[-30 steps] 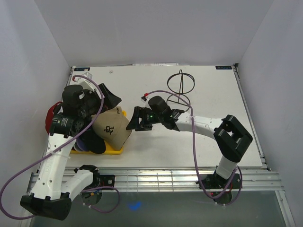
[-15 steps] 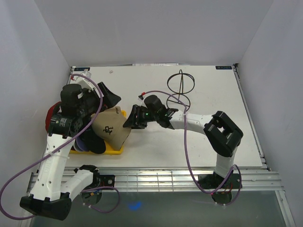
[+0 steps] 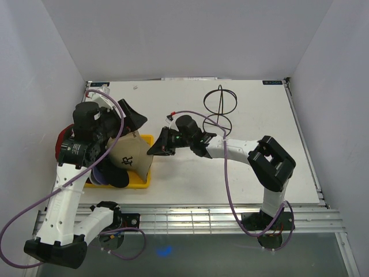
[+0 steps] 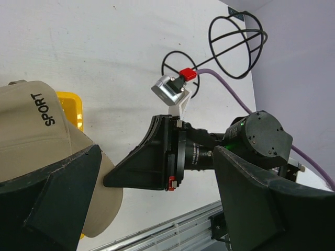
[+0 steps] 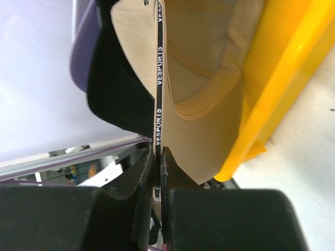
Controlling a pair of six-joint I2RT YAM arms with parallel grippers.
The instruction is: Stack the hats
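change: over the last second the right gripper (image 3: 159,144) has moved toward the table's left edge, taking the tan cap (image 3: 129,156) with it. The cap was hanging past the right side of the yellow tray (image 3: 145,176); it now sits bunched up over the tray.
meaning: looks like the tan cap has just been gripped, to be taken from the pile. I'd call the grasping step just done, with the lift not yet made.
right claw: fingers (image 5: 142,178) pinched together on the thin black tape inside the tan cap's rim. Firm hold, no gap showing.
left claw: the left gripper (image 4: 157,157) is spread wide over the tray and holds nothing. The tan cap's brim lies against one finger (image 4: 57,198); can't tell whether it bears on it.
where: the hats are piled in the yellow tray at the table's left edge, toward the near-left corner. The tan cap is on top, with the black cap (image 5: 112,89) and purple brim (image 5: 79,49) below it. The red cap (image 3: 58,149) peeks out by the left edge, under the left arm.
writing: "SPORT" in black on the tan cap, seen from the left wrist. "VESPORTS" repeats along the black tape in the right wrist view. The dark logo on the cap's front looks like a stylized "R" from the top.
other: the wire stand (image 3: 219,103) is toward the far edge, well apart from the tray.
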